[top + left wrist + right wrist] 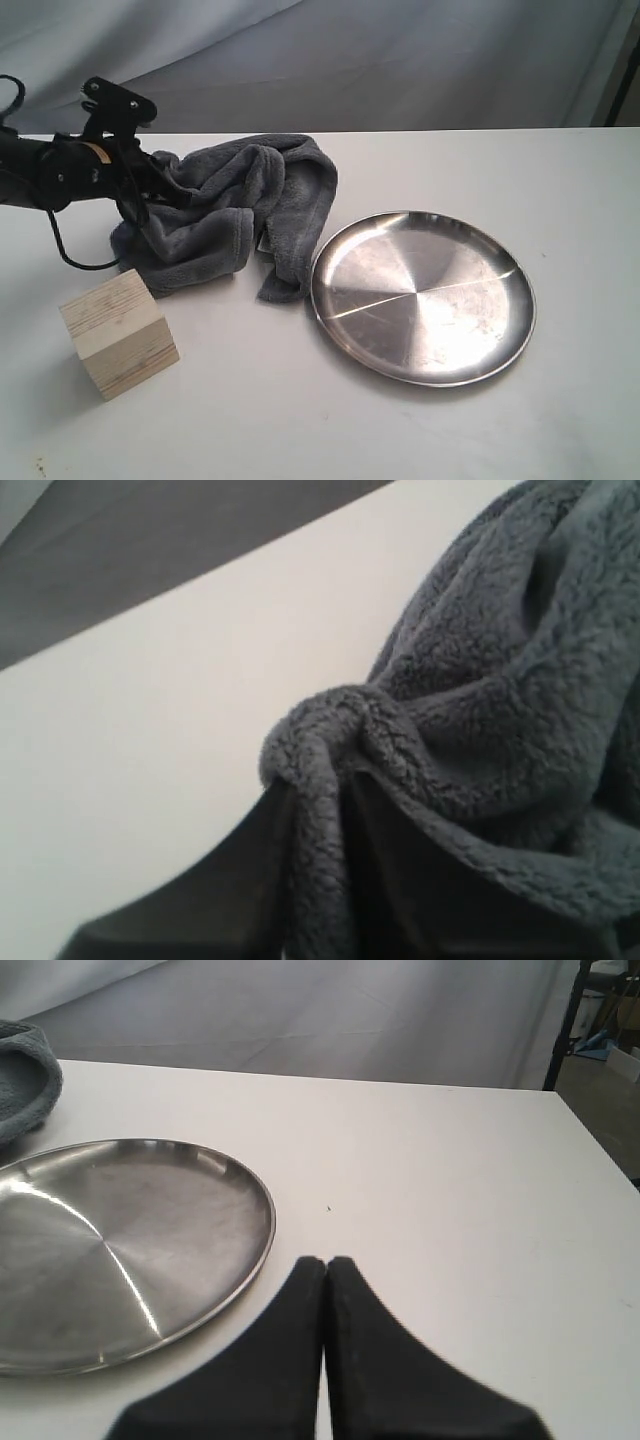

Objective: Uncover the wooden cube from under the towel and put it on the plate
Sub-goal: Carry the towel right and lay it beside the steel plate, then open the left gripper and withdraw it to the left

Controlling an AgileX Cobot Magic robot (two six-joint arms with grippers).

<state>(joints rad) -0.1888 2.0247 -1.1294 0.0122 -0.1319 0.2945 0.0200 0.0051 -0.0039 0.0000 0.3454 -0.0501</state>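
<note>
Pale wooden cube uncovered, well left of plate; left tool grasping towel, right tool clenched empty beside plate.

The towel was thick plush cloth, dark grey, with a curly, fuzzy nap up close in the left wrist view and a stitched hem along one edge. The wooden cube was pale bare-looking wood, matt, with straight grain lines across its faces. The plate was polished metal, glossy and smooth, with a radial sheen and faint scuffs. The table was white, smooth and matt. The right gripper had smooth matt black fingers. Beyond the table's far edge hung a grey cloth backdrop, matt and softly creased.
</note>
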